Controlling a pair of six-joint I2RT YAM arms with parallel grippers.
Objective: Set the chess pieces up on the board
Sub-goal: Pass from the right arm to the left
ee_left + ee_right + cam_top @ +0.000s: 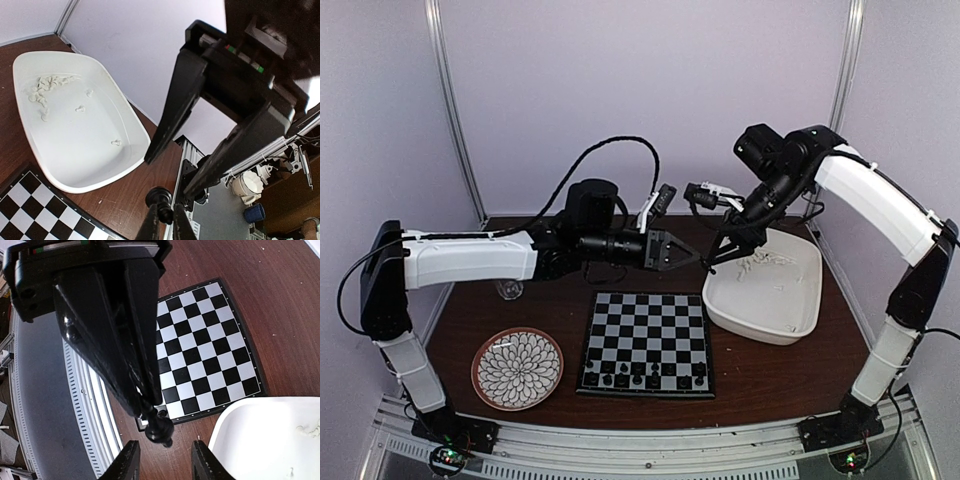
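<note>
our left claw (165,222) pinches a black chess piece (160,199) over bare tabletop (117,200) between board (647,320) and white tub (765,328); our right claw (165,462) gapes empty beside it. white pieces (47,85) lie in the tub, black ones (638,380) along the board's near edge.

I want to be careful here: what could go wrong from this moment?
1. The left gripper pinches a black chess piece only at its fingertips, in mid-air near the white tub; it may slip and fall.
2. The right gripper, open, hangs very near; the two could collide.
</note>
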